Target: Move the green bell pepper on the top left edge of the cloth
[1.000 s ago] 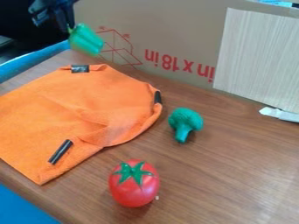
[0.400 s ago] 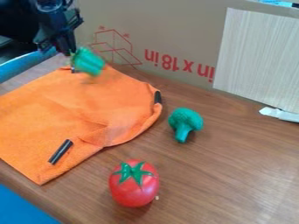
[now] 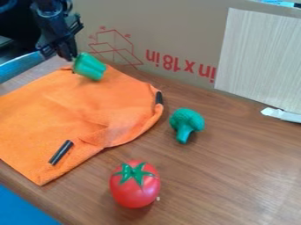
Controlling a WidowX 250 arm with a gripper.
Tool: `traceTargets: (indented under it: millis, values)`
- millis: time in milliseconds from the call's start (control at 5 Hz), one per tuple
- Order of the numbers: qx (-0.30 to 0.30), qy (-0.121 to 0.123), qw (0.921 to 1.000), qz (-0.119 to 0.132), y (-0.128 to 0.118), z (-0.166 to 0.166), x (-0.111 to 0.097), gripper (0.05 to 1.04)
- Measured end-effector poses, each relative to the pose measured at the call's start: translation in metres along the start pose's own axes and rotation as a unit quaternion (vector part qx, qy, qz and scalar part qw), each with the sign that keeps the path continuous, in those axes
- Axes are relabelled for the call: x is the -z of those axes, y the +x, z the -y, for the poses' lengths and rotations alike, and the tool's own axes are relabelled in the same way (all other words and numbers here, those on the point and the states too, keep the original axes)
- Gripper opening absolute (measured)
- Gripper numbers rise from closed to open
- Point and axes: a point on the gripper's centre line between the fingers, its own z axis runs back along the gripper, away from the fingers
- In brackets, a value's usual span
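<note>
The fingers (image 3: 71, 55), closed on the green pepper (image 3: 90, 67), have lowered it toward the cloth (image 3: 53, 107), upper left of frame, so release seems near.

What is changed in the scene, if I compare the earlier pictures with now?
The gripper and the green bell pepper have come down together, from in front of the cardboard to the far edge of the orange cloth. I cannot tell if the pepper is let go. The broccoli and tomato stayed put.
</note>
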Motion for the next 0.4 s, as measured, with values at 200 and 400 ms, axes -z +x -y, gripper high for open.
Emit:
traceTargets:
  millis: [200,400]
  values:
    - [-0.022,0.006,0.9997,-0.005,0.012,-0.003,-0.005,0.301]
    - [-0.028,0.011,0.9995,-0.003,0.020,0.001,-0.016,0.580]
